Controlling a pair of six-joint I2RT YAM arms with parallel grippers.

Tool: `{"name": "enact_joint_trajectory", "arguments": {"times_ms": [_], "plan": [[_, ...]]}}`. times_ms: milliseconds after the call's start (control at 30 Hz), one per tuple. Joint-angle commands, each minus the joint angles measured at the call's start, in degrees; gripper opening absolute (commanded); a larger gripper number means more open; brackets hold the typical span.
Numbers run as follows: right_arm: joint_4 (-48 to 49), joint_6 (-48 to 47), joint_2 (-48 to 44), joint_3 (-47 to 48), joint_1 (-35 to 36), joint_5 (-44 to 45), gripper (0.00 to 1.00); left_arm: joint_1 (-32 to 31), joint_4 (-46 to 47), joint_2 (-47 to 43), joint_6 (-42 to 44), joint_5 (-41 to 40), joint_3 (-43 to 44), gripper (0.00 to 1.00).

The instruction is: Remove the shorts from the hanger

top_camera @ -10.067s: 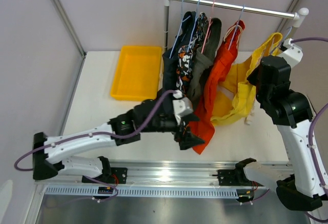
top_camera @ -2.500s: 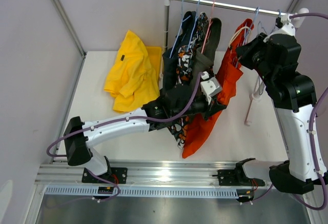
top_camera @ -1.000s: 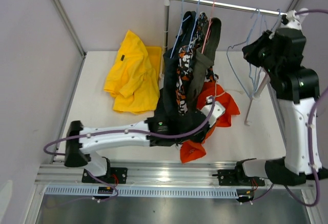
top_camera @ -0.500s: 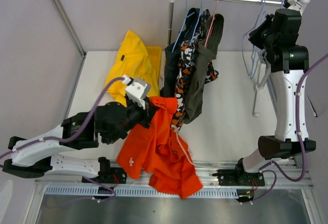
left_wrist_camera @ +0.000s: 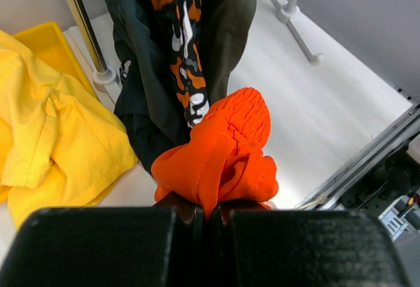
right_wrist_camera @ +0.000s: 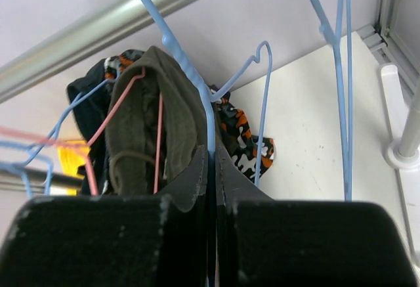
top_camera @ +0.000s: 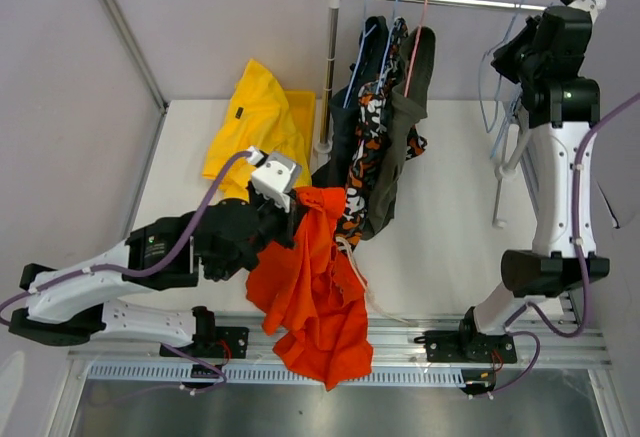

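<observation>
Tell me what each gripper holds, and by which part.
Left gripper: the orange-red shorts, pinched by a bunched fold of fabric, the rest hanging free. Right gripper: a blue hanger, clamped on a stretch of its bare wire.

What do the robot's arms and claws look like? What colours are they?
The left arm and the right arm have smooth white tube sections joined by chunky black joints, each arm with a tiny green light. A thin purple cable loops along each arm. The left claw and the right claw are black, with two flat fingers each.
</observation>
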Motion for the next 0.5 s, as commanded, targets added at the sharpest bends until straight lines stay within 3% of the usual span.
{"name": "enact_joint_trajectory", "arguments": {"times_ms": [0, 200, 300, 367, 400, 433, 467], "plan": [[2.1, 0.4, 6.0, 4.6, -2.0, -1.7, 0.0, 0.0, 0.8, -2.8, 1.1, -2.9, 2.9, 0.0], [6.4, 2.4, 4.0, -3.9, -3.0, -3.1, 0.0, 0.3, 1.2, -2.9, 1.7, -5.1, 2.5, 0.0], [8.7, 2.9, -1.2, -9.9, -3.0, -3.7, 0.0, 3.5, 0.8, -2.4, 3.8, -5.1, 6.2, 0.0], [9.7, 3.1, -5.5, -14.9, -3.0, -3.4, 0.01, 9.2, 0.8, -1.8, 5.9, -1.5, 10.9, 0.0], [10.0, 2.9, -6.9, -16.4, -3.0, -3.6, 0.09, 11.1, 1.0, -1.4, 7.1, -0.6, 12.3, 0.0], [10.3, 2.8, -9.4, -19.0, -3.0, -3.8, 0.43, 14.6, 1.1, -0.1, 10.0, 0.5, 16.7, 0.0], [10.4, 2.8, -10.7, -20.3, -3.0, -4.1, 0.6, 16.6, 1.5, 0.9, 11.8, 0.9, 18.2, 0.0]]}}
